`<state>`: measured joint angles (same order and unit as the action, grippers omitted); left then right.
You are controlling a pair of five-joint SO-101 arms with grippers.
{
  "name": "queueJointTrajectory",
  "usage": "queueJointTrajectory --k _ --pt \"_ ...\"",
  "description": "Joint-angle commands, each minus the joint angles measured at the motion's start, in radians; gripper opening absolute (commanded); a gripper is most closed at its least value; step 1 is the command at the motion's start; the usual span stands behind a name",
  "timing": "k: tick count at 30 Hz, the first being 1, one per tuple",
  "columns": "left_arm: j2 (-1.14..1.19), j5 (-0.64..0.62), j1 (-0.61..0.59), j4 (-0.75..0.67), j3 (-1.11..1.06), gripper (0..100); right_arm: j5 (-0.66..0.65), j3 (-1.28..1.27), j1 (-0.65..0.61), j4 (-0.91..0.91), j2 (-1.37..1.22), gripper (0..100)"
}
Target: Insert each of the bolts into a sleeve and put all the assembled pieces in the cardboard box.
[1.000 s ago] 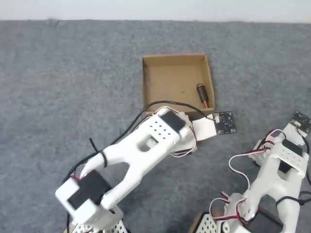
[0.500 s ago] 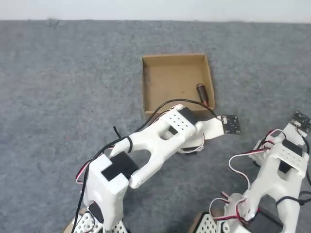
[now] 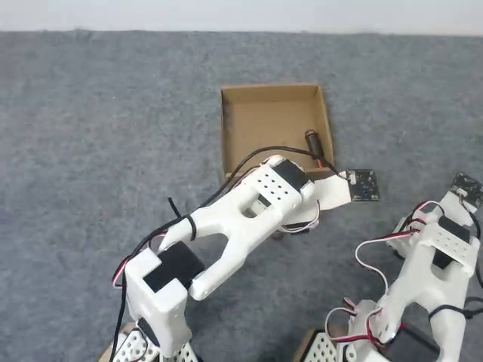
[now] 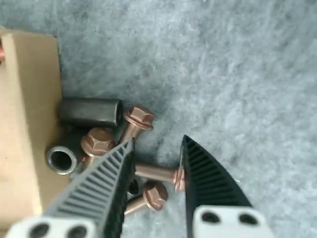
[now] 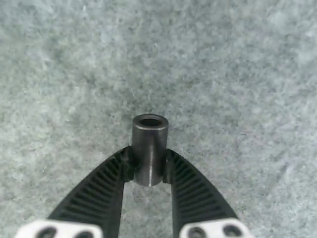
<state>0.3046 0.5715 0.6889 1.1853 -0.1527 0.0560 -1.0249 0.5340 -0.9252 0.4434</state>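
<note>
My left gripper (image 4: 157, 144) is open above a heap of several copper bolts (image 4: 157, 172) on the grey carpet, with one bolt's shank lying between the fingertips. Two dark sleeves lie in the heap: one on its side (image 4: 90, 112), one seen end-on (image 4: 60, 159), both against the cardboard box's wall (image 4: 28, 114). In the high view the left arm (image 3: 256, 204) ends at the cardboard box's (image 3: 226, 128) front edge. One assembled piece (image 3: 315, 148) lies inside at the right wall. My right gripper (image 5: 148, 167) is shut on an upright dark sleeve (image 5: 149, 144) over bare carpet.
The right arm (image 3: 438, 256) stands at the lower right of the high view, away from the box. Grey carpet covers the table all around, with open room to the left and behind the box.
The left arm has shifted its wrist a little to the right along the box's front edge, and its elbow has swung. The right arm has kept still.
</note>
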Motion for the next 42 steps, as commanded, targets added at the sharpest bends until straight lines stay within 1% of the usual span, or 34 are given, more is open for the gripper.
queueJointTrajectory --k 1,6,12,15,21,24,32,37,42 --pt "0.008 0.060 0.003 -0.038 0.047 14 -0.011 0.008 -0.013 0.018 0.051 0.7" --pt "0.087 0.089 -0.005 -0.043 0.076 14 -0.011 0.008 -0.013 0.018 0.051 0.7" --pt "0.135 0.087 -0.083 -0.043 0.142 14 -0.011 0.008 -0.013 0.018 0.051 0.7" --pt "0.167 0.086 -0.101 -0.038 0.180 14 -0.011 0.008 -0.013 0.018 0.051 0.7" --pt "0.127 0.084 -0.052 0.035 0.196 14 -0.011 0.008 -0.013 0.018 0.051 0.7" --pt "0.100 0.083 -0.032 0.048 0.193 14 -0.011 0.008 -0.013 0.018 0.051 0.7" --pt "0.089 0.087 -0.037 0.040 0.199 14 -0.012 0.008 -0.013 0.018 0.051 0.7" --pt "0.100 0.087 -0.038 -0.041 0.196 14 -0.012 0.008 -0.013 0.018 0.051 0.7" --pt "0.094 0.087 -0.057 -0.057 0.199 14 -0.012 0.008 -0.013 0.021 0.051 0.7"
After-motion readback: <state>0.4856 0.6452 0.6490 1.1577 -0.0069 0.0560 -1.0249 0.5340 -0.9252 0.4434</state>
